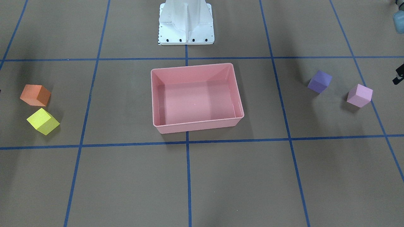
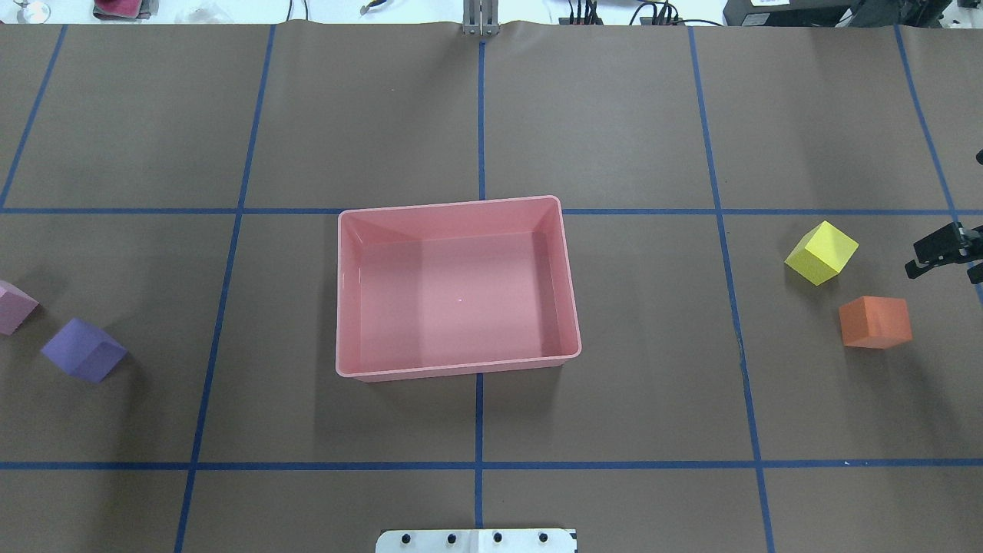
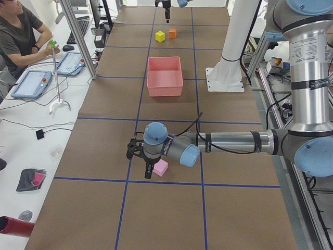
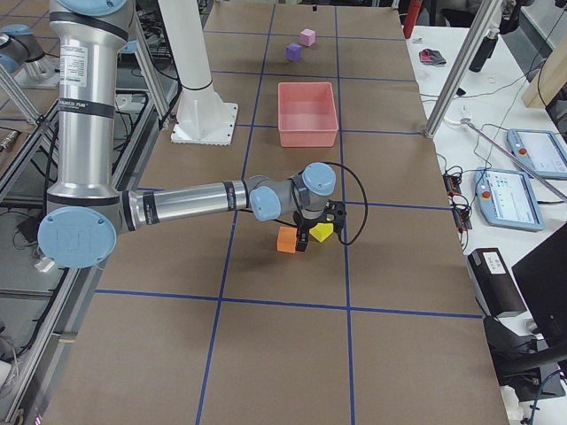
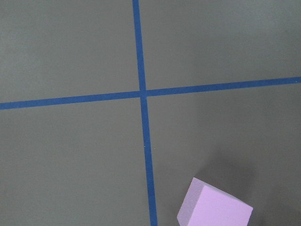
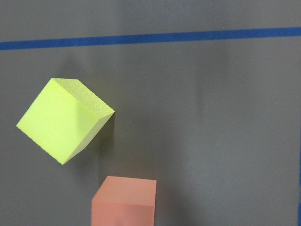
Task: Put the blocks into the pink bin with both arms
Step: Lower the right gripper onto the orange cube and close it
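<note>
The pink bin (image 1: 195, 125) sits mid-table with nothing in it, also in the overhead view (image 2: 457, 369). The orange block (image 2: 875, 322) and the yellow block (image 2: 821, 253) lie on my right side. My right gripper (image 2: 933, 257) hovers just outside the yellow block, jaws apart and empty. The purple block (image 1: 319, 81) and the light pink block (image 1: 359, 95) lie on my left side. My left gripper (image 1: 398, 75) hovers beside the pink block, jaws apart and empty. Wrist views show the pink block (image 5: 214, 207), the yellow block (image 6: 63, 120) and the orange block (image 6: 124, 200).
The white pedestal base (image 1: 186, 22) stands behind the bin. Blue tape lines grid the brown table. In the exterior left view a person (image 3: 15, 36) sits at a side bench with tablets and a thin stand (image 3: 57, 78).
</note>
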